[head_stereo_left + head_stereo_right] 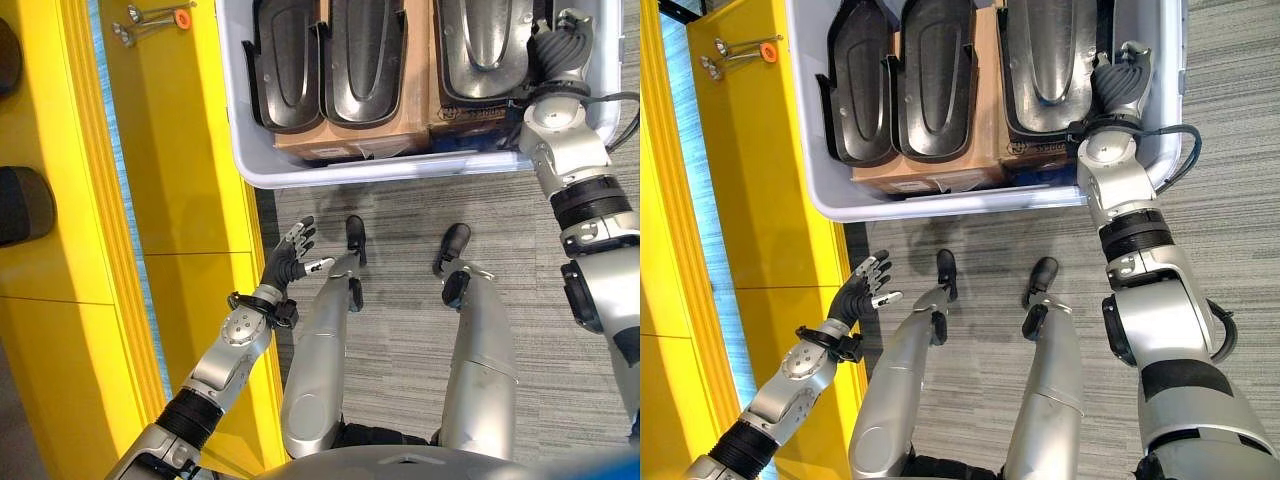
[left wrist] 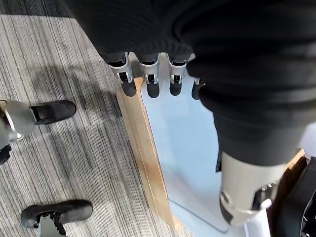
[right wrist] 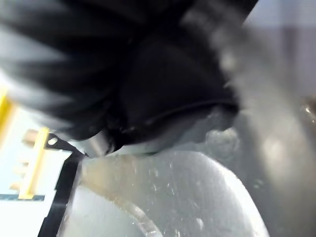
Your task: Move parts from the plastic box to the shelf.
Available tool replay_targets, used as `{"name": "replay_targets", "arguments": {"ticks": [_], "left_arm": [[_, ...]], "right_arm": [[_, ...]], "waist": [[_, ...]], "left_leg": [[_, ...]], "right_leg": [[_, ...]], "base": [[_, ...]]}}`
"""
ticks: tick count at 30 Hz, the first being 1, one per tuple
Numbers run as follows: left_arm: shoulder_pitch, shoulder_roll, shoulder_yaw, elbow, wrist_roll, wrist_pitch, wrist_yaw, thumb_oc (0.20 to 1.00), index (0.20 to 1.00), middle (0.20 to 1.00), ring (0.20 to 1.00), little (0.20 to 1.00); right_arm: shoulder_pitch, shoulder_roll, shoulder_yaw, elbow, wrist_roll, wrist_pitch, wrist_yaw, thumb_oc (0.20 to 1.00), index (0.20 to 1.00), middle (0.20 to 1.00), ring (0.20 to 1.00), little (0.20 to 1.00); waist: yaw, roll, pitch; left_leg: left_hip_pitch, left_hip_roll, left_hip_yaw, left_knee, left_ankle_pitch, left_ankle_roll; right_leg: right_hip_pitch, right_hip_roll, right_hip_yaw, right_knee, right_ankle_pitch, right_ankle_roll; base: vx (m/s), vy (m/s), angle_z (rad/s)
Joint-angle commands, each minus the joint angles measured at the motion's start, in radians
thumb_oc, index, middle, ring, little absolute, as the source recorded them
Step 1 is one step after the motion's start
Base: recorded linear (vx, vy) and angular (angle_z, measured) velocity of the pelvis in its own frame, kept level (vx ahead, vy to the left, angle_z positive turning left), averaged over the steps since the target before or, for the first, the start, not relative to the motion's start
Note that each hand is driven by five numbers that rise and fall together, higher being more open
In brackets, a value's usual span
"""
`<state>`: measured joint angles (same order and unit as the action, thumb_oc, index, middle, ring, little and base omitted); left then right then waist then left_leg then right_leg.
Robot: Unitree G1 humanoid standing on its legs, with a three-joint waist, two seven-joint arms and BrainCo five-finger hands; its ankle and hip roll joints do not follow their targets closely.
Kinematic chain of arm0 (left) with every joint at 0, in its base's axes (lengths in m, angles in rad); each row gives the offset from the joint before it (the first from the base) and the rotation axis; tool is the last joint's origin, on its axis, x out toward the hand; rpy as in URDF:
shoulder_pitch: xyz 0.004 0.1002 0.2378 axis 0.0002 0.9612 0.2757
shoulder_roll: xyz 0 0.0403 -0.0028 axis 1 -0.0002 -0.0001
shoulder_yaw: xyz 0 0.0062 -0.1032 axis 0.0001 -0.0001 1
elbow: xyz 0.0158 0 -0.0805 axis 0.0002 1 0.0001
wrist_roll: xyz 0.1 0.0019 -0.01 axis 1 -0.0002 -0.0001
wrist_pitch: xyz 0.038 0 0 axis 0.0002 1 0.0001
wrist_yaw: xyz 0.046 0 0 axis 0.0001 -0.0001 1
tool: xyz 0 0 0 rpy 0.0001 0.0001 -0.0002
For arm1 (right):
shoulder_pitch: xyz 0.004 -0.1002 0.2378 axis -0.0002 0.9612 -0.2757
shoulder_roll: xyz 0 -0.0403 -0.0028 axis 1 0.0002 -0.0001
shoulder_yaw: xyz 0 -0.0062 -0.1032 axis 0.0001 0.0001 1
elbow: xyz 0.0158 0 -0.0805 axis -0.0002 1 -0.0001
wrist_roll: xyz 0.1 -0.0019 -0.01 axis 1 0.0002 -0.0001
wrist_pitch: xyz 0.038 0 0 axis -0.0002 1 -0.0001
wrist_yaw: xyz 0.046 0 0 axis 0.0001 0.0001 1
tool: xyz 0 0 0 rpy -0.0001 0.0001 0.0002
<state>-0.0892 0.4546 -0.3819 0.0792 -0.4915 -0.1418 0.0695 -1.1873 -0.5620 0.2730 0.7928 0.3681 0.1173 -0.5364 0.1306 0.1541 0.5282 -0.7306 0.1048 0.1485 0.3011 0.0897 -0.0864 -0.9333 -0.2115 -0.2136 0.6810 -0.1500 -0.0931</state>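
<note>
The pale plastic box [image 1: 400, 170] stands on the floor ahead and holds three long black moulded parts [image 1: 362, 60] side by side on cardboard cartons [image 1: 340, 140]. My right hand [image 1: 560, 45] reaches into the box's right end, at the rightmost black part [image 1: 485, 45]; its dark ribbed cover shows, and its fingers are hidden below it. My left hand [image 1: 293, 255] hangs low beside the yellow shelf [image 1: 180, 180], open and holding nothing. In the left wrist view its straight fingers [image 2: 149, 84] point along the box's near side.
On the yellow shelf lie metal valve-like pieces with an orange ring [image 1: 150, 18] at the back. Two dark parts [image 1: 20, 205] rest on a higher level at the far left. Grey carpet [image 1: 400, 215] lies between the box and me.
</note>
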Motion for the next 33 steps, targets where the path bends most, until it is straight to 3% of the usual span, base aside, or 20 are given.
{"name": "replay_targets", "arguments": {"ticks": [1,7,11,15,20,28,33], "left_arm": [[0.059,0.043,-0.004,-0.074,-0.036,-0.04,-0.018,1.0,1.0,1.0,1.0,1.0],[0.062,0.044,0.003,-0.076,-0.039,-0.043,-0.02,1.0,1.0,1.0,1.0,1.0],[0.067,0.045,0.001,-0.074,-0.038,-0.052,-0.014,1.0,1.0,1.0,1.0,1.0],[0.075,0.047,0.005,-0.074,-0.034,-0.059,-0.009,1.0,1.0,1.0,1.0,1.0],[0.083,0.04,0.01,-0.08,-0.02,-0.053,0.005,1.0,1.0,1.0,1.0,1.0],[0.107,0.03,0.039,-0.053,0.006,-0.047,0.01,1.0,1.0,1.0,1.0,1.0],[0.122,0.028,0.065,-0.023,0.015,-0.05,0.009,1.0,1.0,1.0,1.0,1.0]], "right_arm": [[0.015,-0.01,0.05,0.039,0.057,0.006,0.116,0.2,0.2,0.2,0.2,0.2],[0.035,-0.002,0.044,0.063,0.088,0.013,0.095,0.2,0.2,0.2,0.2,0.2],[0.047,0.003,0.025,0.073,0.151,-0.052,0.08,0.2,0.2,0.2,0.2,0.2],[0.069,0.019,-0.042,0.005,0.128,-0.231,0.039,0.2,0.2,0.2,0.2,0.2],[0.099,0.025,-0.095,-0.142,0.03,-0.283,-0.053,0.2,0.2,0.2,0.2,0.2],[0.158,0.018,-0.148,-0.375,-0.029,-0.262,-0.098,0.2,0.2,0.2,0.2,0.2],[0.194,0.028,-0.137,-0.442,0.024,-0.187,0.014,0.2,0.2,0.2,0.2,0.2]], "waist": [[0.021,0.073,-0.008],[0.019,0.064,-0.008],[0.018,0.058,-0.008],[0.013,0.045,-0.008],[0.006,0.028,-0.008],[0.006,-0.004,-0.008],[0.019,-0.028,-0.04]], "left_leg": [[-0.027,-0.015,-0.026,0.078,-0.065,0.008],[0.03,-0.011,-0.023,0.046,-0.058,0.006],[0.076,-0.007,-0.02,0.024,-0.055,0.005],[0.172,-0.006,-0.017,-0.015,-0.055,0.007],[0.271,-0.008,-0.014,-0.048,-0.06,0.01],[0.426,0.003,-0.012,-0.086,-0.051,0.021],[0.478,0.013,-0.03,-0.087,-0.05,0.02]], "right_leg": [[0.082,0.027,-0.001,0.004,-0.039,0.081],[0.14,0.032,-0.002,-0.038,-0.026,0.087],[0.186,0.034,-0.004,-0.064,-0.021,0.09],[0.277,0.033,-0.008,-0.098,-0.019,0.1],[0.377,0.03,-0.012,-0.129,-0.022,0.11],[0.546,0.024,-0.034,-0.181,-0.003,0.112],[0.623,0.029,-0.063,-0.185,-0.021,0.096]], "base": [[0.0,0.0,0.0],[-0.01,0.017,0.0],[0.0,0.037,-0.02],[0.01,0.046,-0.04],[0.02,0.039,-0.02],[0.02,0.002,0.02],[0.03,-0.083,0.06]]}}
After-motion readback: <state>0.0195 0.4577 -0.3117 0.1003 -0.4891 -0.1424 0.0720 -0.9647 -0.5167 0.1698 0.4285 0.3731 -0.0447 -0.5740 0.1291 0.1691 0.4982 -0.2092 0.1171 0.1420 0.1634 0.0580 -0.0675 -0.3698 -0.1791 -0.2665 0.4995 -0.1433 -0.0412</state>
